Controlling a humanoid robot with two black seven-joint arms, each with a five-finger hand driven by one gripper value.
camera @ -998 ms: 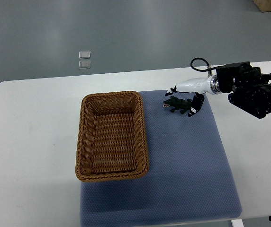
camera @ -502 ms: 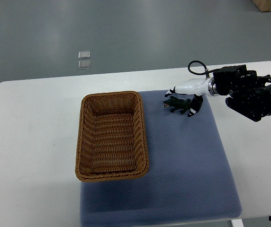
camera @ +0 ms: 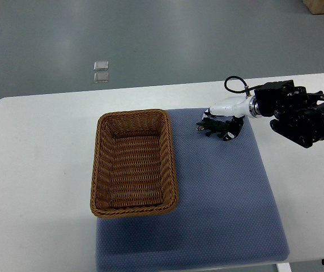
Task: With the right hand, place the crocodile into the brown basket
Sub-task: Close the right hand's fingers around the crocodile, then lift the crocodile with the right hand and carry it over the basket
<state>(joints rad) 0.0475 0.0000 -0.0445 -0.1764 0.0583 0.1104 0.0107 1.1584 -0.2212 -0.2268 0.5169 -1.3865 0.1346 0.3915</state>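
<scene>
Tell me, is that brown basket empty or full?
Empty: the brown basket shows only its bare woven floor. The crocodile lies outside it on the blue mat, at the right hand.

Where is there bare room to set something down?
Bare: the blue fabric mat right of the brown woven basket, and the white table left of it. Crowded: the mat's far edge, right robot hand on green toy crocodile.
</scene>
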